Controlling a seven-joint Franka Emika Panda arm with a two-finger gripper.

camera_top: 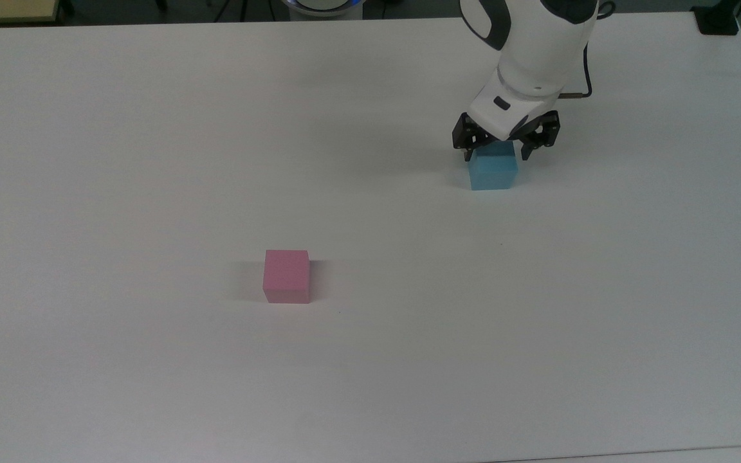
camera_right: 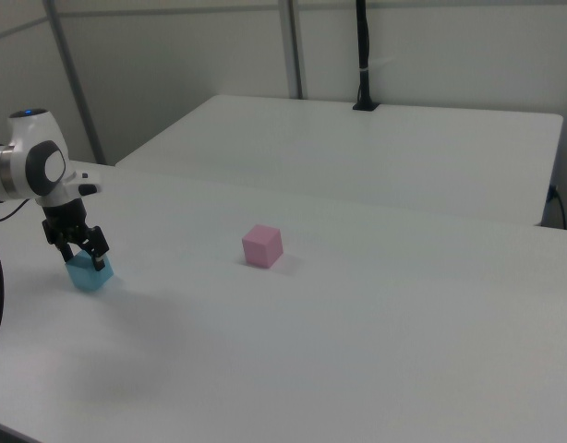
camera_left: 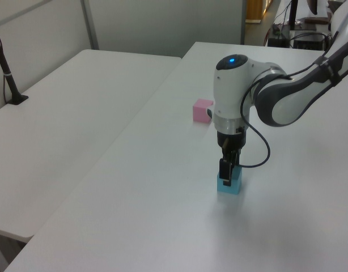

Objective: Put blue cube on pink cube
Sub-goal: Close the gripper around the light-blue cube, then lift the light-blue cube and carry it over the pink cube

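- The hand (camera_top: 498,153) is low over the blue cube (camera_top: 493,172), fingers spread with one on each side of the cube's top edge. Nothing is pinched, as far as I can tell.
- In the left view the hand (camera_left: 228,171) hides the top of the blue cube (camera_left: 230,186), so it's hard to say how far down the sides the fingers reach. Probably just past the top edge.
- The cube sits flat on the white desk (camera_top: 152,161), toward the top view's upper right.
- The pink cube (camera_top: 287,276) is well apart from it, down toward the top view's lower left, with open desk all round it. In the right view the pink cube (camera_right: 262,245) stands alone, off to the right view's right of the blue cube (camera_right: 88,272).
- Handling guess: the blue one looks matte and foamy, so light, a bit squashy, not slippery. Take it on two opposite flat faces, around mid-height, and don't squeeze hard or it'll dent.
- Being so light, it could tip or slide off the pink top if it's let go crooked, so set it down square.
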